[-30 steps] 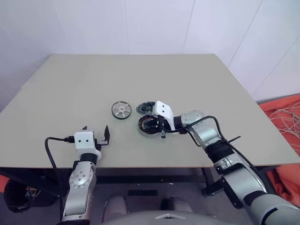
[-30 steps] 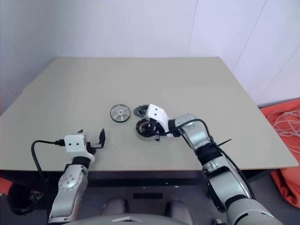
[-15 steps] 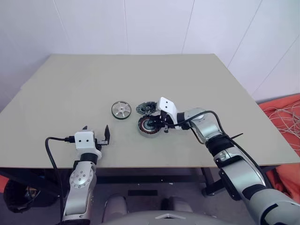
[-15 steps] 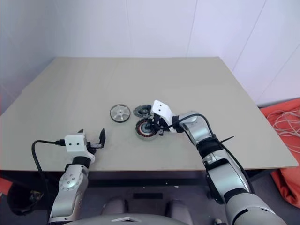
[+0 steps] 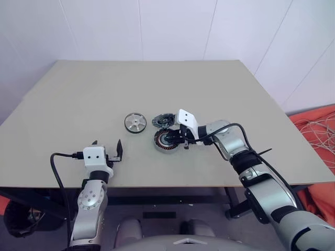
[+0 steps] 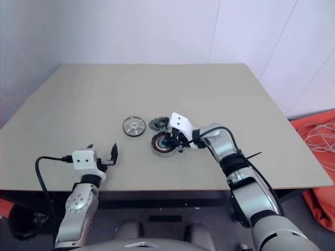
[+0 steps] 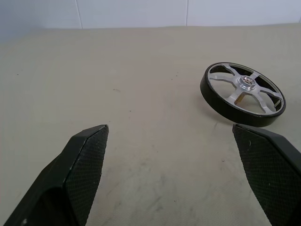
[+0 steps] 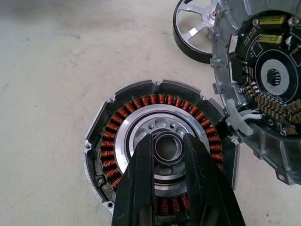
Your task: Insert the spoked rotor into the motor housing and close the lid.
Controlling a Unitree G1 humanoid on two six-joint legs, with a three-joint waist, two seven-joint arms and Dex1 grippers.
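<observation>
The motor housing [image 5: 163,141], a dark ring of copper windings around a grey hub, lies at mid-table. My right gripper [image 5: 176,140] reaches over it from the right, pointing left and down. It is shut on a small black ring [image 8: 167,148] held right over the hub, one finger [image 8: 141,169] on each side. The spoked rotor [image 5: 135,123] lies flat to the housing's left. The lid [image 5: 163,121], grey with a circuit board inside [image 8: 268,80], leans just behind the housing. My left gripper [image 5: 108,151] hovers open at the near left edge, with the rotor [image 7: 244,93] ahead of it.
The table [image 5: 157,83] is bare and beige beyond the parts. Its front edge runs just under my left gripper. White walls close in behind, and orange cloth [image 5: 319,130] with cables lies on the floor to the right.
My right forearm has drawn back slightly to the right, uncovering more of the housing; the gripper stays over the hub with the ring. The left arm has not moved.
</observation>
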